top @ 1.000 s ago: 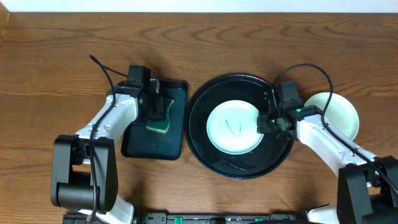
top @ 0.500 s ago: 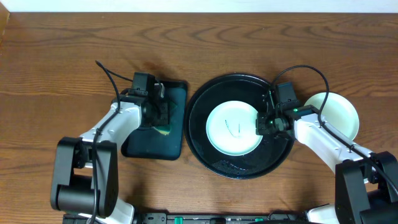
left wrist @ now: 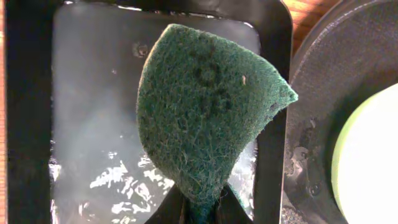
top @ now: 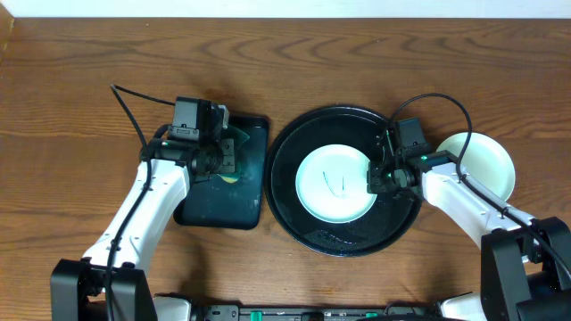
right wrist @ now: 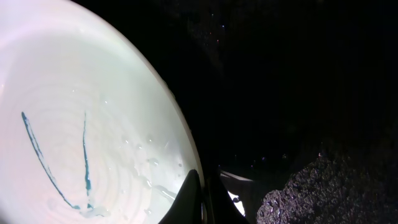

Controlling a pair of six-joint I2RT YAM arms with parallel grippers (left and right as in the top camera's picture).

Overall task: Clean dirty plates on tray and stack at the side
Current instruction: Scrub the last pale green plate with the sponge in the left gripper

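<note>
A mint plate [top: 335,183] with thin blue scribble marks lies in the middle of the round black tray [top: 348,239]. My right gripper [top: 379,176] is shut on the plate's right rim. In the right wrist view the fingers [right wrist: 191,196] pinch the edge of the wet plate [right wrist: 81,124], and the scribbles show at its lower left. My left gripper [top: 221,153] is shut on a dark green sponge [left wrist: 208,106] and holds it above the small rectangular tray [top: 219,209]. In the left wrist view the sponge bends up out of the closed jaws of the left gripper [left wrist: 202,208].
A pale plate [top: 491,165] sits on the wood table right of the round tray, partly under my right arm. The rectangular tray [left wrist: 93,124] holds a film of water. The round tray's rim [left wrist: 311,124] lies just right of it.
My left gripper closed on the sponge and lifted it off the rectangular tray, with the gripper rising almost straight up. The right gripper and the mint plate have not moved.
</note>
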